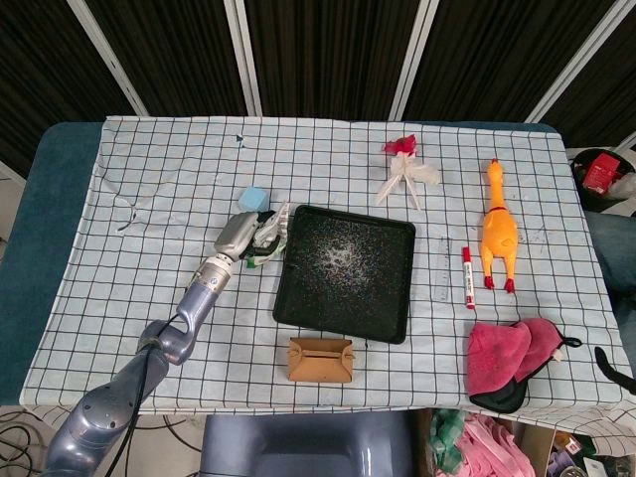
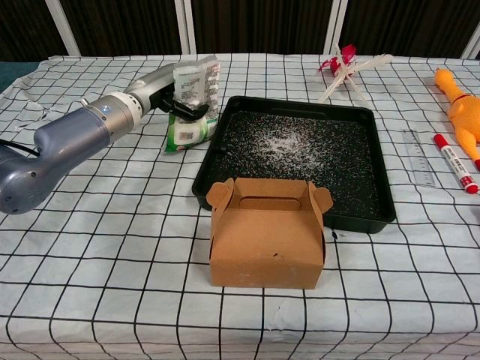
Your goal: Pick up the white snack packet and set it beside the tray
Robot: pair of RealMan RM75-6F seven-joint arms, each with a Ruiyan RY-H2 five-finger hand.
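The white snack packet [image 2: 193,96], green at its lower end, stands tilted just left of the black tray [image 2: 360,127]. My left hand [image 2: 166,84] grips it from the left, with dark fingers wrapped across its front. Its lower end seems to touch the checked cloth near the tray's left rim. From the head view, the left hand [image 1: 237,237] and packet [image 1: 270,237] sit against the tray's [image 1: 298,303] upper left corner. The tray holds only white speckles. Of my right hand only a dark finger shows, at the head view's right edge.
A brown carton box [image 2: 266,234] stands in front of the tray. A small blue object [image 1: 252,197] lies behind the hand. Right of the tray lie a ruler [image 1: 443,276], a red marker [image 1: 466,276], a rubber chicken [image 1: 497,227] and a pink cloth [image 1: 512,360]; a red-and-white toy [image 1: 405,169] lies behind.
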